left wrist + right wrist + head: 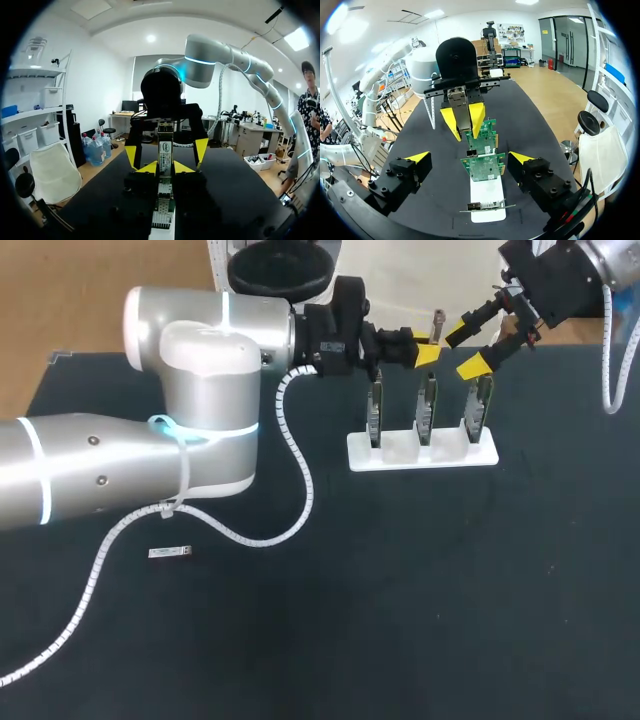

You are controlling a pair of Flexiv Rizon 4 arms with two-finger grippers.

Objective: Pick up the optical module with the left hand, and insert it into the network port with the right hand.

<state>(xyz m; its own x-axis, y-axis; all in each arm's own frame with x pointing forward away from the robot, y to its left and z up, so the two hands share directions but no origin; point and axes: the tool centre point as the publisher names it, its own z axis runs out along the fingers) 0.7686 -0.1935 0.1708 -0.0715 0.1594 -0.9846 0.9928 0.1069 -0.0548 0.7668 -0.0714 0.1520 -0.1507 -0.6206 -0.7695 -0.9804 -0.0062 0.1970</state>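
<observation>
Evidently my left fingers (184,167) clamp the optical module (165,152) for handover; my right fingers (418,157) gape empty opposite it.

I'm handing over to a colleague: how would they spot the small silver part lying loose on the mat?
Start at my left arm's big silver elbow and drop to the black mat just below it. There, beside the white coiled cable, lies the small silver part. It is the only thing lying flat and alone; the green cards stand upright in the white rack.
</observation>
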